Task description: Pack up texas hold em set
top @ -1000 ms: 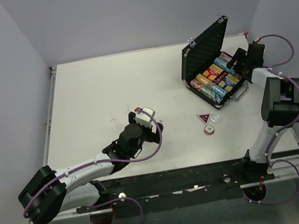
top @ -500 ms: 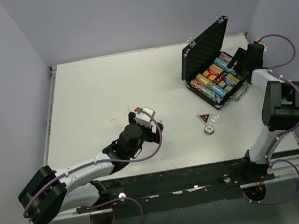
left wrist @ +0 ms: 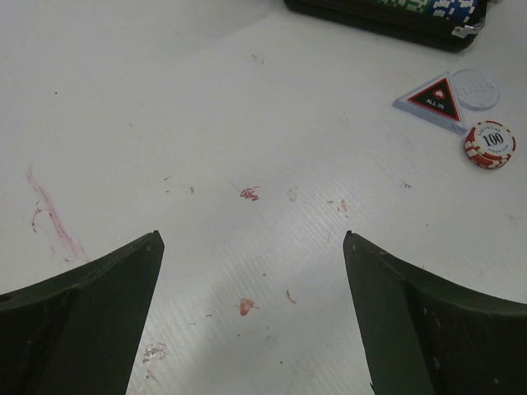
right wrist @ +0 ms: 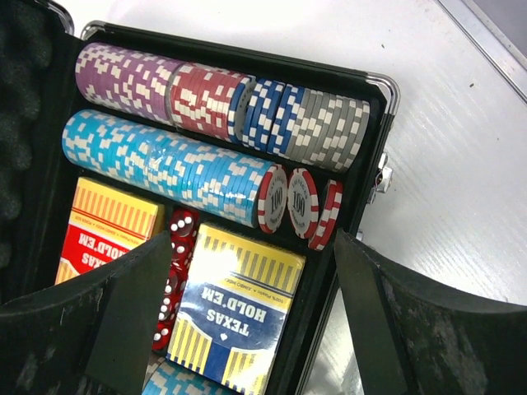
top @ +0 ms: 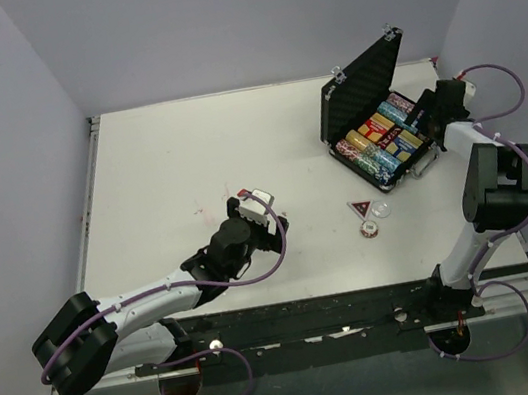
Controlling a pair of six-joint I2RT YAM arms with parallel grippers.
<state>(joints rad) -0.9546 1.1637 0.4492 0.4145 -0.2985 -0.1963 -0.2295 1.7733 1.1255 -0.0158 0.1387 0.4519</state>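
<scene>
Top external: marker (top: 358,208), clear disc (top: 380,207), red chip (top: 371,229) lie near open case (top: 363,90).

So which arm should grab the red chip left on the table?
Probably left: the left hand is open and empty, red chip in view ahead. The right hand hangs over the case.

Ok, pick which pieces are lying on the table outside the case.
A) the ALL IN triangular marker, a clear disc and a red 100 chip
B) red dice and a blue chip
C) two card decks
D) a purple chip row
A: the ALL IN triangular marker, the clear disc and the red 100 chip lie on the table beside the open case; the card decks and red dice sit inside it.
</scene>
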